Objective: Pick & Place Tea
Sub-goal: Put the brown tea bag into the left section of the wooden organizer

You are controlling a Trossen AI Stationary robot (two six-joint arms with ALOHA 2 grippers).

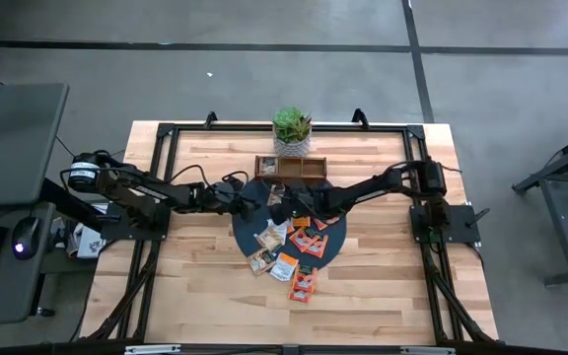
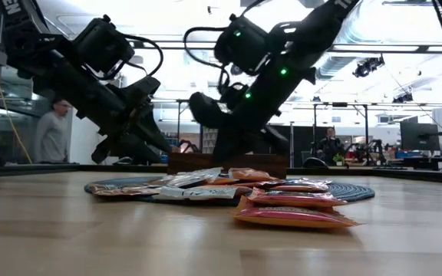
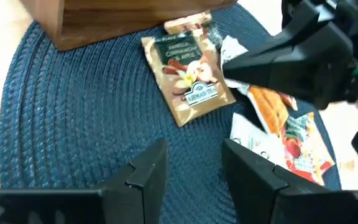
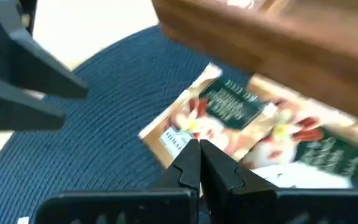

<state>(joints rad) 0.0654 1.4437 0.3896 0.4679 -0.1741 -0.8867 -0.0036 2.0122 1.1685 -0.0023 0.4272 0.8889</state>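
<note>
Tea sachets (image 1: 294, 251) lie heaped across the dark round mat (image 1: 245, 229), a few spilling off its near edge onto the table (image 1: 383, 276). Above the mat's bare far-left part (just before the wooden tray (image 1: 291, 167)), the left gripper (image 3: 191, 168) hovers with fingers parted and empty, while the right gripper (image 4: 199, 163) hangs pinched closed, empty, over a tan sachet (image 4: 213, 118).

Tea sachets (image 1: 294, 251) lie flat (orange, tan, white); scattered.

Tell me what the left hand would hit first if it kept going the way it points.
Most likely the tan-brown tea sachet lying on the dark round mat, straight ahead of the open left hand. The wooden tray lies just beyond it. Depth is hard to judge, so it may touch bare mat first.
</note>
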